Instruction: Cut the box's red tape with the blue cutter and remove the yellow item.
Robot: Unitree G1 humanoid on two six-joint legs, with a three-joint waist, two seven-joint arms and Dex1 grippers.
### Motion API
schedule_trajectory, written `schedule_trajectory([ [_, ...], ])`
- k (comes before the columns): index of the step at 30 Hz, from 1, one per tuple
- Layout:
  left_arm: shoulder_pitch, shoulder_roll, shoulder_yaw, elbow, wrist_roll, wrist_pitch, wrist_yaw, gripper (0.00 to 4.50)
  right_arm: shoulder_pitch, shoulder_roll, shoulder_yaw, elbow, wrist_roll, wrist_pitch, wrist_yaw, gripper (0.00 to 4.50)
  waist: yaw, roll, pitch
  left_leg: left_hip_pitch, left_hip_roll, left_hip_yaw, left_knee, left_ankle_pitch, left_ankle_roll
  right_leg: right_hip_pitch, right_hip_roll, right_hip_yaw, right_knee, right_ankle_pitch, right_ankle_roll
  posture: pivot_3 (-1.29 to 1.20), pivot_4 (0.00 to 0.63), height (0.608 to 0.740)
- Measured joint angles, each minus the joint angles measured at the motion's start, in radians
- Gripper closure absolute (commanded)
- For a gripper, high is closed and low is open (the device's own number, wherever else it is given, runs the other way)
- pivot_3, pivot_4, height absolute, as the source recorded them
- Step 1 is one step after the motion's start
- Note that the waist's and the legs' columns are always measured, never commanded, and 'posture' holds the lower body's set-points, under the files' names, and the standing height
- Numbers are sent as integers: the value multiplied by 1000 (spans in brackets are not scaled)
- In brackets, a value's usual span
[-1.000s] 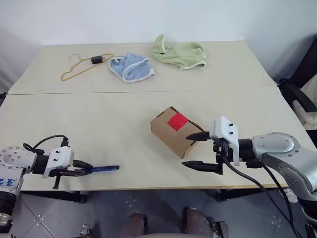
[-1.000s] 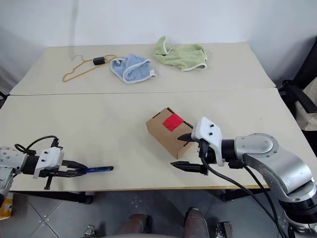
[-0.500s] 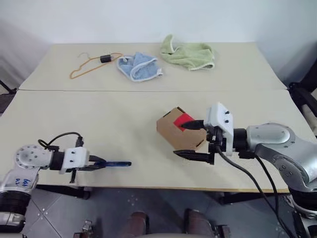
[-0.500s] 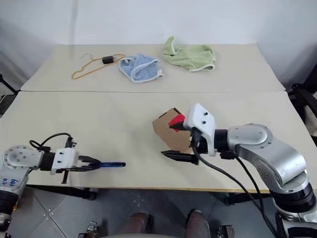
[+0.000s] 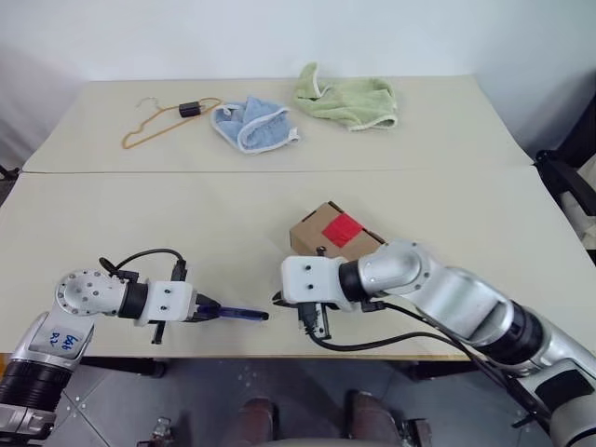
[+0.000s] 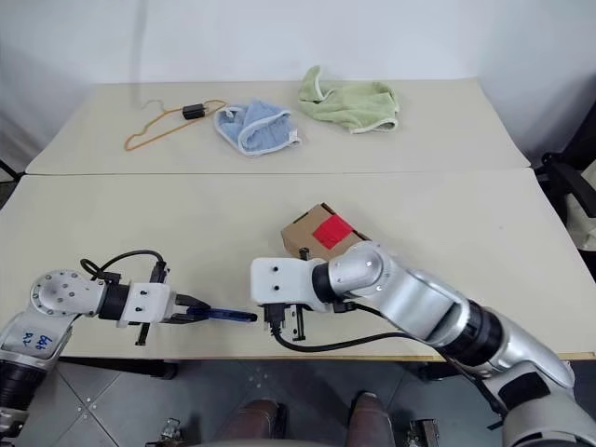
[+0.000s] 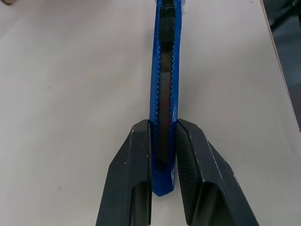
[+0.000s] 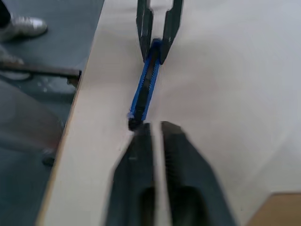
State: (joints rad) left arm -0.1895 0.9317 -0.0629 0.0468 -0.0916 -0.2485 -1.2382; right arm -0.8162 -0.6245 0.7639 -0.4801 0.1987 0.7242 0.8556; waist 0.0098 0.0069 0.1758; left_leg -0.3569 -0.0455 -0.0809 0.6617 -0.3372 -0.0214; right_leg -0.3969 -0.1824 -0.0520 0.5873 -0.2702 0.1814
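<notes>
Where the head camera looks down over the cream table [image 5: 186,214], the left gripper [image 5: 207,311] sits near the front edge, its two black fingers pinching the rear end of the blue cutter [image 5: 240,316]. The cutter lies level, its free end pointing toward the right gripper [image 5: 281,300], which reaches across from the right and stops just short of that tip. The box [image 5: 333,239] rests behind the right forearm, lid down, with the red tape [image 5: 342,228] across its top face. On the far half of the table lie an orange wire hanger [image 5: 154,125], a blue cloth [image 5: 250,125] and a green cloth [image 5: 348,99].

In the left wrist view, the fingers [image 7: 131,179] press against both sides of the cutter body [image 7: 164,84], which extends straight away above the table surface.

In the right wrist view, the right fingers [image 8: 141,174] are pressed almost together with nothing between them. The cutter tip [image 8: 134,123] lies just beside one fingertip; whether they touch cannot be determined, as this region is blurred. Beyond it, the left gripper [image 8: 157,44] clamps the far end of the cutter.
</notes>
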Motion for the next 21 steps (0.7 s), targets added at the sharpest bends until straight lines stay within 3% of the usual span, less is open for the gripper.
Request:
schedule_trajectory([
  [8, 41, 38, 5, -93, 55, 44, 50, 4098, 0, 111, 88, 130, -180, -136, 30, 4500, -13, 1, -1, 2, 3, 4, 0, -1, 0, 0, 1, 1, 2, 0, 0, 0, 150, 740],
  [21, 93, 46, 16, -210, 69, 189, 114, 4098, 7, 210, 103, 248, -339, -265, 100, 4500, -9, 2, -1, 3, 3, 5, 0, -1, 0, 0, 2, 2, 2, 0, -1, 0, 150, 740],
])
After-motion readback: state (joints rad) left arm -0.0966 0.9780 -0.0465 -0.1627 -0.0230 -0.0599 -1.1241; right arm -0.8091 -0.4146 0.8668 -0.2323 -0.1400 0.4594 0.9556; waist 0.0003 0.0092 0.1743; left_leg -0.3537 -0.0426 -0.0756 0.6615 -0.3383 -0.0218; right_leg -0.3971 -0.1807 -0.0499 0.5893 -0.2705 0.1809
